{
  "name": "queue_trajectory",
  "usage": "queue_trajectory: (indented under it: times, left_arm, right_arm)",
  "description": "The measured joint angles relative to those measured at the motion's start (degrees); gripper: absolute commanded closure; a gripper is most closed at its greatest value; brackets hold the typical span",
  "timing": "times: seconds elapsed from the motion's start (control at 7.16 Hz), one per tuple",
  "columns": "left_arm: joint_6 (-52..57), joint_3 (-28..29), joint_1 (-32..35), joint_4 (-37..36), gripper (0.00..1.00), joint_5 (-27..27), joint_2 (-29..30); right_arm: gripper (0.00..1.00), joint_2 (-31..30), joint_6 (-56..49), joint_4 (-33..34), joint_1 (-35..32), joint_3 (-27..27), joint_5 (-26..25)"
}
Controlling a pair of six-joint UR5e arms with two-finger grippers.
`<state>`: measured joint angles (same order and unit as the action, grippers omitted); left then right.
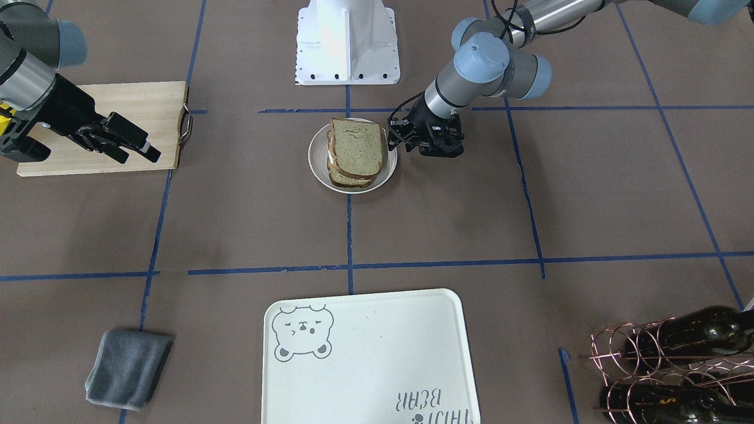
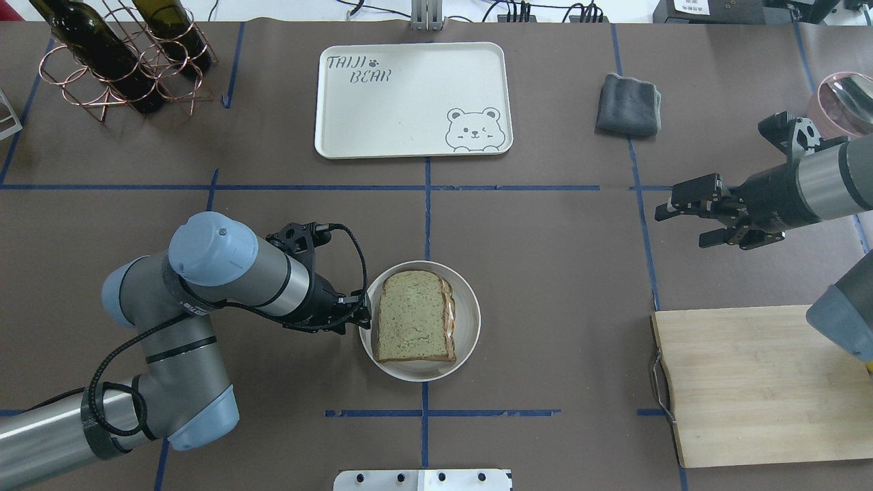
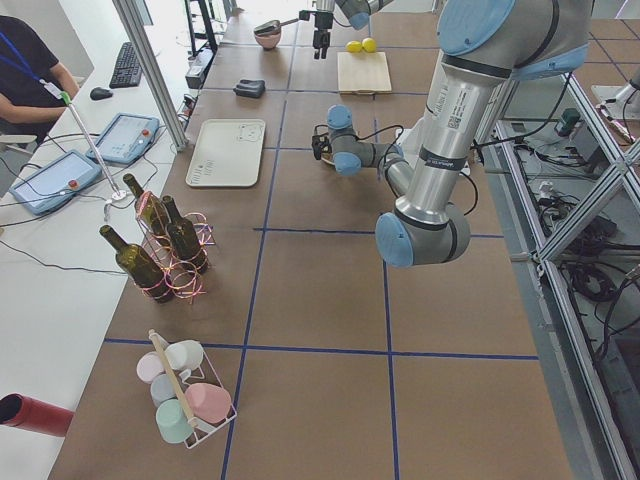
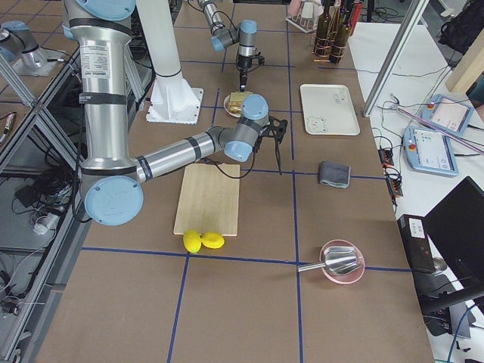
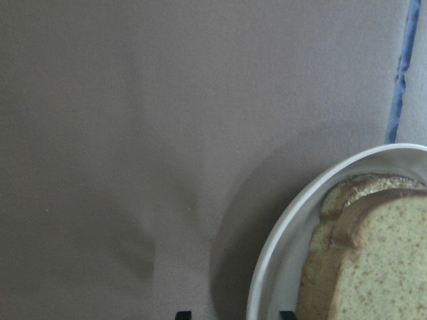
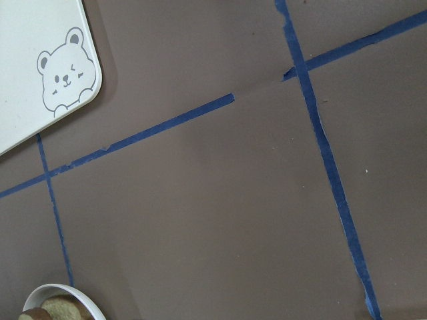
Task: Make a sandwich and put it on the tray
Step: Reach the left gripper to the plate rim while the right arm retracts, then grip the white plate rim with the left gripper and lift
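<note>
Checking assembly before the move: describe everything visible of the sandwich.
The sandwich is square greenish-tan bread slices with dark brown crust, stacked slightly askew, a white and orange filling showing at one edge. It lies flat on a round white plate, which alone touches it. The left gripper sits at the plate's rim, clear of the bread.

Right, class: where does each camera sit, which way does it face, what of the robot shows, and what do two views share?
Front-facing: across the table, facing the robot, steeply down; base and both arms.
Overhead: behind the robot, forward and down; both arms.
Exterior left: table's left end, along it; left arm near.
Exterior right: right end; right arm near.
Left wrist: down at plate rim, sandwich; only fingertips show.
Right wrist: down at table, tray corner; no robot parts.
Shared: both wrist views catch the plate.
</note>
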<state>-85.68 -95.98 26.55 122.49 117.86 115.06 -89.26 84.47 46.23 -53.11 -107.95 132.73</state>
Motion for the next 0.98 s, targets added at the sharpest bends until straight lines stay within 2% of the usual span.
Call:
queue_trajectory:
  times: [0.28,0.56,0.7,0.98]
  left_arm:
    - [0.0,1.4,-0.1,0.1,0.60,0.0,1.0]
    - [0.1,2.0,-0.2,0.2,0.75,0.0,1.6]
    - [0.1,2.1,-0.3,0.1,0.96,0.0,1.7]
    - [0.1,2.2,-0.4,0.1,1.00,0.0,1.8]
  right_arm:
    - [0.00,-0.1,0.0,0.0,0.0,0.1,0.0]
    - [0.00,-0.1,-0.1,0.0,0.0,0.2,0.0]
    - [0.00,-0.1,-0.1,0.0,0.0,0.2,0.0]
    - [0.00,-0.3,-0.1,0.0,0.0,0.2,0.0]
